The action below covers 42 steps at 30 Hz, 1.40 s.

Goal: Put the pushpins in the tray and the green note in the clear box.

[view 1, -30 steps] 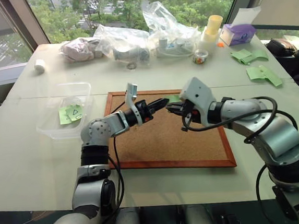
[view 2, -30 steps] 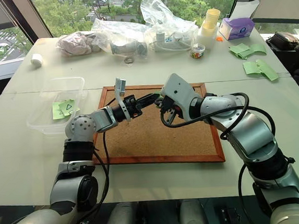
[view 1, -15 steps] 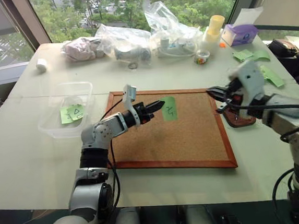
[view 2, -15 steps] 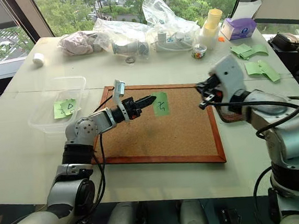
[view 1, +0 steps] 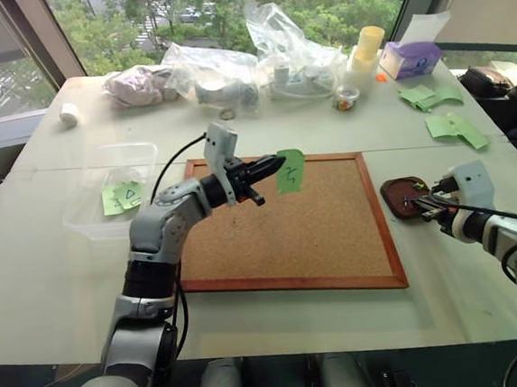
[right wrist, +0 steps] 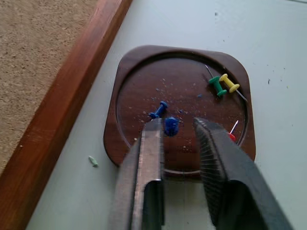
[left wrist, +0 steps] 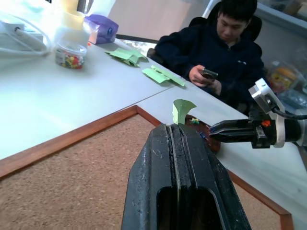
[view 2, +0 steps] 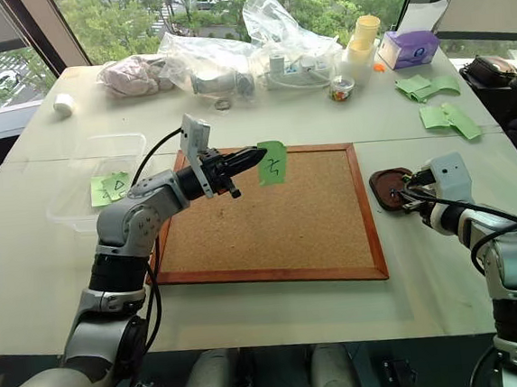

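green note [view 1: 289, 171] pinched level in left pincer [view 1: 272, 166]; right pincer [right wrist: 177, 128] spread over tray [right wrist: 124, 96].

A pale table [view 1: 56, 265] stands against wide windows [view 1: 179, 10] with dark frames; green trees show outside in daylight. Along the table's far edge lie clear plastic bags [view 1: 229, 65], a purple tissue box [view 1: 414, 57], a yellow cup stack [view 1: 370, 46] and loose green papers [view 1: 441, 109]. At the table's right side a person [left wrist: 218, 52] in dark clothes sits, holding a phone [left wrist: 209, 74].
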Tool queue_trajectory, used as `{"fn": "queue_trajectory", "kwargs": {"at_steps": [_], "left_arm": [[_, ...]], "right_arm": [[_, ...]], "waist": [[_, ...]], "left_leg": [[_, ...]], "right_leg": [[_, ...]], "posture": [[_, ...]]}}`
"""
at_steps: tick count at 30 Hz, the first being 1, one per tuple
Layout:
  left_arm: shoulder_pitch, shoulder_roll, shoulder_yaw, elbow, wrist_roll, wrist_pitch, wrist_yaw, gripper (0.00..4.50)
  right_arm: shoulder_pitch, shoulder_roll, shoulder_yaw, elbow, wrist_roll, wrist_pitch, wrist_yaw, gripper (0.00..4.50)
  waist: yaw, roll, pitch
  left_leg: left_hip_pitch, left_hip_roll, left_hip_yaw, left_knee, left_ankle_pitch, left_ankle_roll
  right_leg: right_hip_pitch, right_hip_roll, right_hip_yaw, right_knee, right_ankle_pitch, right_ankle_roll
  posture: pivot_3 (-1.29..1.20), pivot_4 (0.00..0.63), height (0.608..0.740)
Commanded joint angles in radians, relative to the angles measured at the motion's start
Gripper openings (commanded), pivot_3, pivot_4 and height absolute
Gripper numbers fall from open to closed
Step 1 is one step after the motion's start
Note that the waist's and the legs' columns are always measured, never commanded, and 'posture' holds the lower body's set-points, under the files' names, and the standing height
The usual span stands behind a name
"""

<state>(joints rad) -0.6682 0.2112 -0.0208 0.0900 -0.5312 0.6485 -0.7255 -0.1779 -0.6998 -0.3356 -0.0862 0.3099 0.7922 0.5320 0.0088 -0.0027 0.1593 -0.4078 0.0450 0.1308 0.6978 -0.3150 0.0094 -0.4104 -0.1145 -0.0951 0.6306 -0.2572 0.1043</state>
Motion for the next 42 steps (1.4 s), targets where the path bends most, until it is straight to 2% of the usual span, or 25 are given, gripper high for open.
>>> {"fn": "queue_trajectory", "kwargs": {"at_steps": [1, 2, 8, 15, 21, 26, 29, 34, 35, 38, 42], "left_arm": [[0.005, 0.018, 0.009, -0.067, 0.003, -0.022, 0.003, 0.0], [0.005, 0.022, 0.015, -0.071, 0.003, -0.024, 0.007, 0.0], [-0.032, 0.062, 0.104, -0.082, 0.004, -0.038, 0.092, 0.0], [-0.007, 0.121, 0.258, -0.084, 0.163, -0.157, 0.421, 0.0], [0.036, 0.143, 0.375, -0.065, 0.239, -0.171, 0.641, 0.0], [0.092, 0.192, 0.399, -0.036, 0.27, -0.171, 0.66, 0.0], [0.106, 0.197, 0.407, -0.028, 0.261, -0.162, 0.659, 0.92], [0.121, 0.202, 0.407, -0.069, 0.207, -0.135, 0.599, 3.35], [0.122, 0.203, 0.407, -0.085, 0.188, -0.125, 0.58, 3.71], [0.128, 0.208, 0.397, -0.132, 0.146, -0.1, 0.526, 3.71], [0.167, 0.228, 0.321, -0.288, -0.036, 0.033, 0.317, 3.71]], "right_arm": [[-0.009, -0.01, -0.019, -0.001, -0.004, -0.04, -0.007, 3.26], [-0.011, -0.012, -0.023, -0.005, 0.001, -0.039, -0.007, 3.79], [-0.049, -0.017, -0.037, -0.11, 0.077, 0.017, 0.013, 3.79], [-0.117, -0.031, 0.062, -0.365, 0.255, 0.053, 0.172, 3.79], [-0.19, -0.044, 0.121, -0.354, 0.274, 0.055, 0.195, 3.79], [-0.245, -0.049, 0.166, -0.275, 0.247, 0.023, 0.209, 3.79], [-0.268, -0.054, 0.18, -0.243, 0.229, 0.005, 0.214, 3.82], [-0.275, -0.06, 0.187, -0.23, 0.219, -0.004, 0.22, 3.82], [-0.274, -0.061, 0.185, -0.229, 0.219, -0.004, 0.22, 3.82], [-0.268, -0.066, 0.18, -0.229, 0.22, -0.003, 0.22, 3.82], [-0.228, -0.09, 0.159, -0.237, 0.224, -0.003, 0.232, 3.82]], "waist": [[0.002, 0.0, 0.0], [0.003, 0.0, 0.0], [0.001, 0.0, 0.0], [-0.004, 0.0, 0.0], [0.006, -0.004, 0.003], [0.003, -0.006, 0.003], [0.004, -0.007, 0.003], [0.004, -0.007, 0.004], [0.003, -0.007, 0.004], [0.002, -0.007, 0.004], [0.004, -0.007, 0.004]], "left_leg": [[0.0, 0.0, 0.0, 0.0, 0.0, 0.0], [0.0, 0.0, 0.0, 0.0, 0.0, 0.0], [0.0, 0.0, 0.0, 0.0, 0.0, 0.0], [0.0, 0.002, -0.002, 0.0, 0.0, 0.0], [0.0, 0.001, -0.003, 0.001, 0.0, 0.0], [0.0, 0.001, -0.002, 0.0, -0.001, 0.001], [0.0, 0.001, -0.001, 0.001, 0.0, 0.001], [0.0, 0.001, -0.001, 0.001, 0.0, 0.001], [0.0, 0.001, -0.001, 0.001, 0.0, 0.001], [0.0, 0.002, -0.001, 0.001, 0.0, 0.0], [0.0, 0.002, 0.0, 0.0, 0.0, 0.0]], "right_leg": [[0.0, 0.0, 0.0, 0.0, 0.0, 0.0], [0.0, 0.0, 0.0, 0.0, 0.0, 0.0], [0.0, 0.0, 0.0, 0.0, 0.0, 0.0], [0.0, 0.001, 0.0, 0.0, 0.0, 0.0], [0.001, 0.0, 0.0, 0.0, 0.0, 0.0], [0.001, 0.0, 0.0, 0.0, 0.0, 0.0], [0.001, 0.0, 0.0, 0.0, 0.0, 0.0], [0.001, 0.0, -0.001, 0.0, 0.0, 0.0], [0.001, 0.0, -0.001, 0.0, 0.0, 0.0], [0.0, 0.0, -0.001, 0.0, 0.0, 0.0], [0.0, 0.0, 0.0, 0.0, 0.0, 0.0]], "posture": [[0.0, 0.15, 0.74], [0.0, 0.15, 0.74], [0.0, 0.15, 0.74], [0.0, 0.15, 0.74], [0.0, 0.15, 0.74], [0.0, 0.15, 0.74], [0.0, 0.15, 0.74], [0.0, 0.15, 0.74], [0.0, 0.15, 0.74], [0.0, 0.15, 0.74], [0.0, 0.15, 0.74]]}}
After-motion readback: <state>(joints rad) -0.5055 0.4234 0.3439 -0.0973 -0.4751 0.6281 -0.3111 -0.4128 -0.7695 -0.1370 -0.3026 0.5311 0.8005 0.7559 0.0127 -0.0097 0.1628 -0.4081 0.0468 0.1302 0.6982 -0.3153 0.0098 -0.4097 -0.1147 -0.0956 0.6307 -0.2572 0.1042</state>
